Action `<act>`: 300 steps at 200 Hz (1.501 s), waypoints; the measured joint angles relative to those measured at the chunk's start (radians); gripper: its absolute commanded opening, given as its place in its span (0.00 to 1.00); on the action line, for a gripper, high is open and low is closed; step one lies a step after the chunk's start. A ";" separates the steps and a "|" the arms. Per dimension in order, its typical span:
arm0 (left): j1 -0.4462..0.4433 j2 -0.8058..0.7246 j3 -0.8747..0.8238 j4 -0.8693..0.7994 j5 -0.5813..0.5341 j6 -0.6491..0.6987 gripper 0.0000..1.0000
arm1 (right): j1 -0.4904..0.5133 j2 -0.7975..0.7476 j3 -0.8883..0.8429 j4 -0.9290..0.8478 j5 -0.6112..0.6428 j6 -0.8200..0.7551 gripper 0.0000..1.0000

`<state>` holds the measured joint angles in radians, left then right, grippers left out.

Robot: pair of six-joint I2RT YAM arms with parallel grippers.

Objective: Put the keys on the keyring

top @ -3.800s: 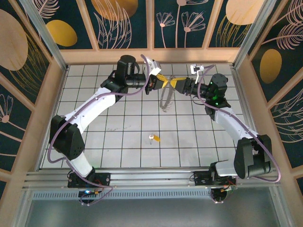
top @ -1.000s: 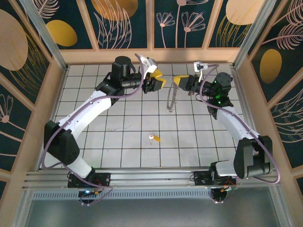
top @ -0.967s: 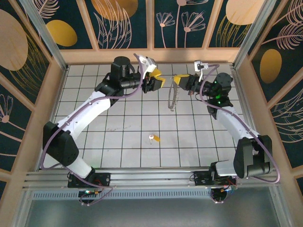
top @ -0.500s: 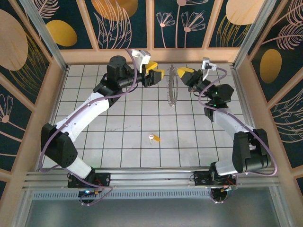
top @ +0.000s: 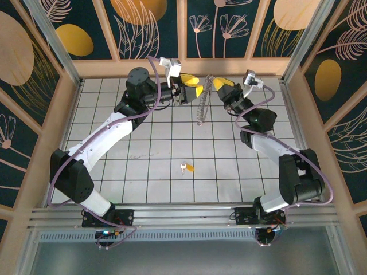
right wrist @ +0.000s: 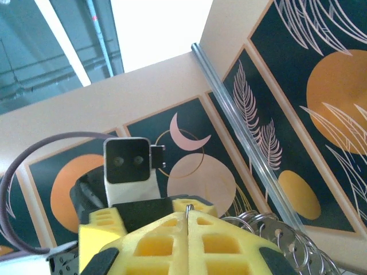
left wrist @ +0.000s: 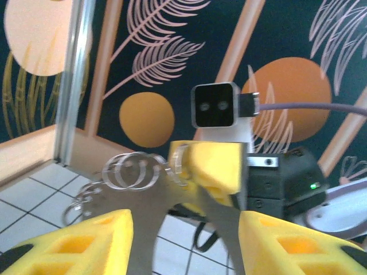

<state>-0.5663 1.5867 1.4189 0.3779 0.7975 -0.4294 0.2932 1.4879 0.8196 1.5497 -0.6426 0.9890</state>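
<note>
The keyring [top: 202,109], a chain of thin metal rings, hangs in the air near the back wall. Its top end is pinched in my right gripper [top: 217,87], which is shut on it. In the right wrist view a thin wire pokes out between the closed yellow pads [right wrist: 172,240] of the right gripper [right wrist: 189,213], with more of the keyring [right wrist: 275,232] beside them. My left gripper [top: 195,90] faces it from the left, open, just short of the chain. In the left wrist view the keyring [left wrist: 129,171] hangs above the gap of the left gripper [left wrist: 184,222]. The key [top: 186,167] with its orange tag lies on the tiled floor.
The wooden back wall [top: 183,66] stands close behind both grippers. Metal posts [top: 63,57] and side walls border the tiled floor [top: 143,143]. The right wrist camera [left wrist: 215,106] looks straight at my left gripper.
Both grippers have risen and moved toward the back wall. The keyring went up with the right gripper and its hanging end swung left, closer to the left gripper. The key stayed put.
</note>
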 measured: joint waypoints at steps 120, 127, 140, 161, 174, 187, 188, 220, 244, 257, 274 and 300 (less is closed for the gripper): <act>0.070 0.038 -0.042 0.246 0.122 -0.189 0.39 | 0.054 0.032 -0.004 0.008 0.045 0.051 0.00; 0.071 0.040 -0.042 0.263 0.128 -0.201 0.38 | 0.056 0.033 -0.004 0.010 0.045 0.056 0.00; 0.072 0.041 -0.042 0.283 0.144 -0.216 0.38 | 0.060 0.036 -0.004 0.011 0.045 0.062 0.00; 0.071 0.043 -0.042 0.301 0.165 -0.230 0.37 | 0.068 0.044 -0.003 0.014 0.048 0.068 0.00; 0.071 0.046 -0.042 0.307 0.172 -0.232 0.37 | 0.072 0.051 0.000 0.014 0.048 0.069 0.00; 0.071 0.050 -0.042 0.308 0.172 -0.232 0.37 | 0.076 0.057 0.003 0.014 0.049 0.069 0.00; 0.071 0.050 -0.042 0.308 0.172 -0.232 0.37 | 0.076 0.057 0.003 0.014 0.049 0.069 0.00; 0.071 0.060 -0.042 0.307 0.175 -0.231 0.37 | 0.084 0.060 0.006 0.015 0.052 0.069 0.00; 0.071 0.064 -0.042 0.305 0.174 -0.230 0.37 | 0.087 0.060 0.008 0.015 0.052 0.070 0.00; 0.071 0.064 -0.042 0.302 0.174 -0.230 0.37 | 0.088 0.060 0.011 0.015 0.052 0.073 0.00; 0.071 0.064 -0.042 0.299 0.174 -0.230 0.37 | 0.090 0.060 0.011 0.015 0.051 0.074 0.00; 0.071 0.068 -0.042 0.299 0.175 -0.230 0.35 | 0.094 0.060 0.011 0.015 0.052 0.079 0.00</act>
<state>-0.4957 1.6547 1.3769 0.6769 0.9722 -0.6594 0.3874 1.5478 0.8310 1.5650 -0.5907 1.0683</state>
